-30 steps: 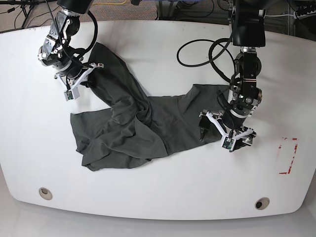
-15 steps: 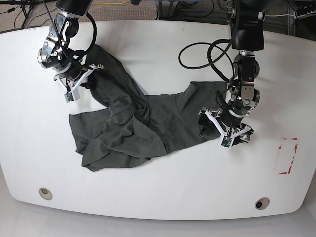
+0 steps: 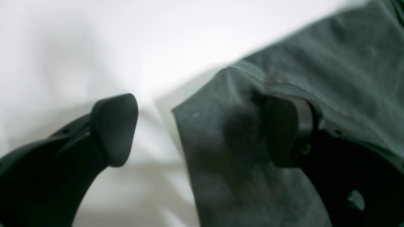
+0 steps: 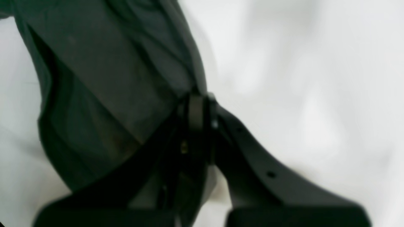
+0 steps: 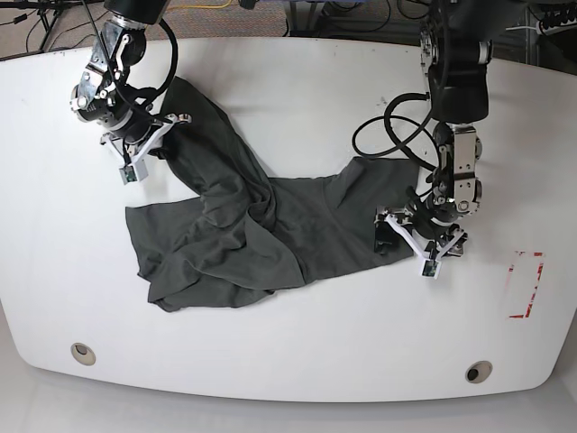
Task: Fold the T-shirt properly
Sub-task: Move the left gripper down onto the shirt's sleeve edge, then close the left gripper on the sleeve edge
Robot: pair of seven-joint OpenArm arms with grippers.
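The dark grey T-shirt (image 5: pixel 252 234) lies crumpled across the middle of the white table (image 5: pixel 297 81). My right gripper (image 5: pixel 144 149) is at the shirt's upper left end, and the right wrist view shows its fingers (image 4: pixel 197 110) shut on a fold of the T-shirt (image 4: pixel 110 72). My left gripper (image 5: pixel 410 242) is low over the shirt's right edge. In the left wrist view the left gripper (image 3: pixel 202 126) is open. A hemmed corner of the T-shirt (image 3: pixel 221 151) lies between its fingers, the right one (image 3: pixel 287 130) resting on the cloth and the other over bare table.
A red-marked rectangle (image 5: pixel 526 284) sits near the table's right edge. Two round holes (image 5: pixel 83 353) (image 5: pixel 479 371) lie near the front edge. A black cable fixed to the left arm loops in the air beside it.
The left arm has turned and sunk lower, bringing its open gripper down at the shirt's right edge. The right gripper keeps its hold and has barely moved.
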